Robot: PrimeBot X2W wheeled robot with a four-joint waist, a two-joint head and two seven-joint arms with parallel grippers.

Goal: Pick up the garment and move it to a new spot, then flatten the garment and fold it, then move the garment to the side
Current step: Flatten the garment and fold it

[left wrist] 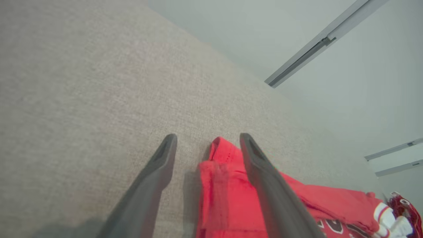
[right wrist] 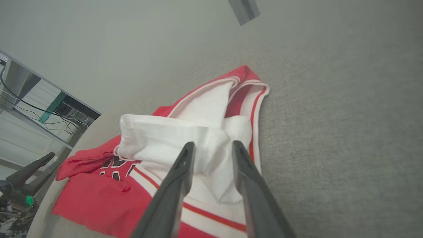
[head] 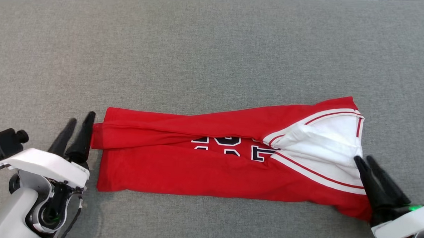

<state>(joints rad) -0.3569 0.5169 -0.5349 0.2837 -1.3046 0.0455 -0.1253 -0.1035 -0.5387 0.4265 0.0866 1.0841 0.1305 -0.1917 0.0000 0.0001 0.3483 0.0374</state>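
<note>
Red folded cloth jersey: flat between our grippers.
Left gripper: wide open, empty.
Right gripper: slightly open, empty.

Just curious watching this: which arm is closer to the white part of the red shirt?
Right. The right arm has its jaws at the white part; the left arm is at the shirt's far, all-red end.

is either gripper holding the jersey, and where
Left gripper open; red end of the jersey between its jaws, unheld. Right gripper straddles the white shoulder end; grip cannot be told.
</note>
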